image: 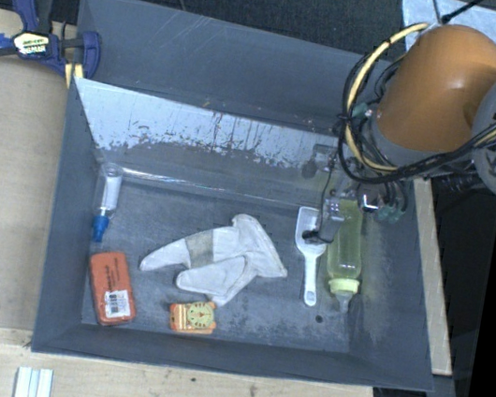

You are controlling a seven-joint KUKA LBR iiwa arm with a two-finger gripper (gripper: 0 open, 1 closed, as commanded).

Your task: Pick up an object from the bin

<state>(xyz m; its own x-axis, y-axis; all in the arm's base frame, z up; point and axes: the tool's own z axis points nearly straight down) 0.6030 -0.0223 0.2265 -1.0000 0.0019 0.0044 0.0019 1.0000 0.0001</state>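
Lying at the three o'clock side of the grey metal bin (pixel 252 70), a white plastic spoon (pixel 311 275) had its bowl toward twelve o'clock and its handle running down toward six. The gripper (pixel 325 227) hung over that bowl end, its dark tip overlapping the top of the spoon. Whether it was wide, narrow or closed on anything could not be told from this angle, and nothing could be made out as held.

Just beside the spoon, on its three o'clock side, lay a translucent yellow-green plastic bottle (pixel 348 249). It ran lengthwise along the same line as the spoon, its yellower end toward six o'clock and its upper end tucked under the gripper. Whether spoon and bottle touched could not be told.

Above the gripper, toward one o'clock, sat the arm's rounded orange cover (pixel 441 75), with black and yellow cables (pixel 368 81) looped around its nine o'clock side.

Near the middle of the bin floor a crumpled white cloth (pixel 219 256) lay spread, close to the spoon's handle but apart from it. At six o'clock from the cloth sat a small orange box (pixel 193 316). At eight o'clock in the bin lay a flat orange rectangular packet with a barcode label (pixel 111 286). At nine o'clock, well apart from the gripper, lay a clear tube with a blue tip (pixel 108 201), the tip pointing toward six.
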